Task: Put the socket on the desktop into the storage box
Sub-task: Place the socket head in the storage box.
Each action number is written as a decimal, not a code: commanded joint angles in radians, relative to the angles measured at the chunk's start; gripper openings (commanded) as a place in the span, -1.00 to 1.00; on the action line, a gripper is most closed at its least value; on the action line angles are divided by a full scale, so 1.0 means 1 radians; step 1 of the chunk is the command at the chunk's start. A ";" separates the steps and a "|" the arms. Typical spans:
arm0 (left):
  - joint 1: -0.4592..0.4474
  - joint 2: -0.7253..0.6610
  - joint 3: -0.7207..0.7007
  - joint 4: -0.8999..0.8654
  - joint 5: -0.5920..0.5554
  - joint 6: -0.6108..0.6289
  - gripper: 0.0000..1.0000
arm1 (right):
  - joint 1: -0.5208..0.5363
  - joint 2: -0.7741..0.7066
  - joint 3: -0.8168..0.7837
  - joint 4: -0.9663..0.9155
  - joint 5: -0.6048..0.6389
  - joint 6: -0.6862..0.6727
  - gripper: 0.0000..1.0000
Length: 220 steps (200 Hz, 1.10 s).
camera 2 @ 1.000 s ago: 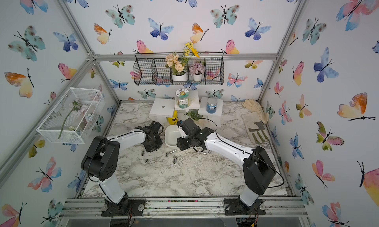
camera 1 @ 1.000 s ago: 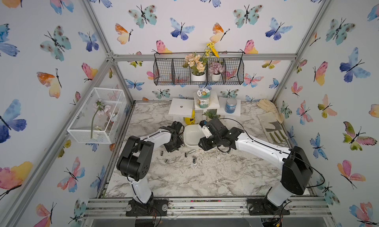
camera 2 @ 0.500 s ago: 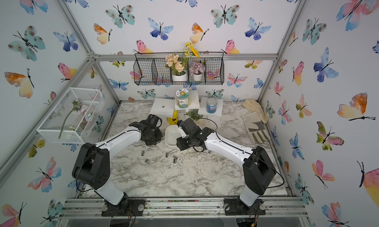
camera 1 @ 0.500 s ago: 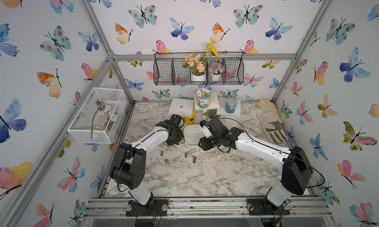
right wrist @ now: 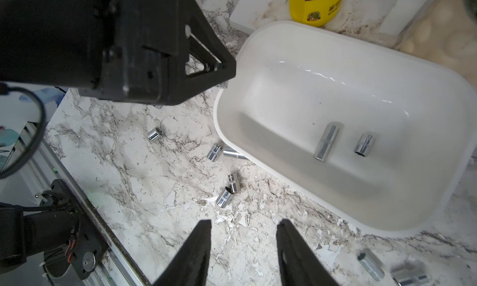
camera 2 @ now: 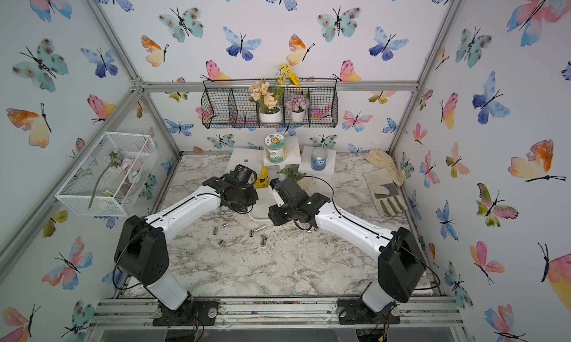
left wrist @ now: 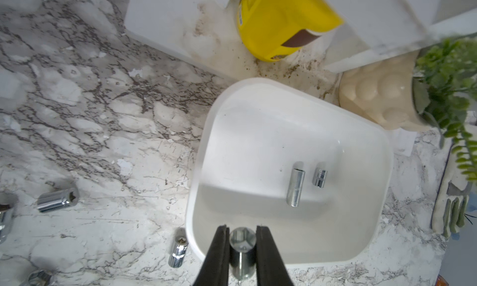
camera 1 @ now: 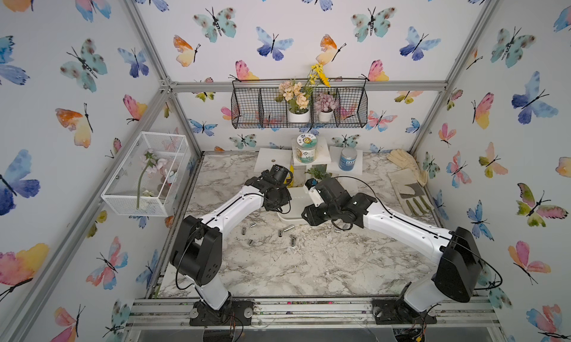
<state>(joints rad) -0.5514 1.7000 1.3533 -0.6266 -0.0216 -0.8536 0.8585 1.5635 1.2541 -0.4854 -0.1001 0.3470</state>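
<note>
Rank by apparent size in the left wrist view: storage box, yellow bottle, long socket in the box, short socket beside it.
1. storage box
2. yellow bottle (cropped by the frame)
3. long socket
4. short socket

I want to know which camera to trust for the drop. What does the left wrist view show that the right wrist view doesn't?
Left wrist only: the left gripper shut on a socket, seen end-on at the edge of the storage box, plus a glove.
Right wrist only: the right gripper open and empty above the desktop, the left gripper's outer side, and the metal rail at the table's edge.
Both: the storage box holding a long socket and a short socket, loose sockets outside it, and the yellow bottle.
</note>
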 commanded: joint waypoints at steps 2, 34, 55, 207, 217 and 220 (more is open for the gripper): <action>-0.027 0.055 0.039 -0.019 0.018 0.012 -0.82 | 0.005 -0.030 -0.026 -0.004 0.039 0.010 -0.06; -0.057 0.110 0.085 -0.016 0.024 0.015 -0.82 | 0.005 -0.062 -0.061 -0.001 0.060 0.026 -0.05; -0.069 0.140 0.104 -0.015 0.025 0.020 -0.82 | 0.005 -0.077 -0.081 0.000 0.065 0.036 -0.05; -0.074 0.268 0.108 0.011 0.005 0.052 -0.72 | 0.005 -0.091 -0.101 0.007 0.073 0.060 -0.05; -0.075 0.272 0.108 0.011 0.002 0.052 -0.72 | 0.005 -0.091 -0.099 0.005 0.074 0.061 -0.04; -0.074 0.273 0.107 0.011 0.002 0.053 -0.72 | 0.006 -0.091 -0.099 0.004 0.074 0.061 -0.05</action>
<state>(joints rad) -0.6239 1.9514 1.4597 -0.6102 -0.0162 -0.8169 0.8585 1.4864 1.1591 -0.4850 -0.0483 0.3996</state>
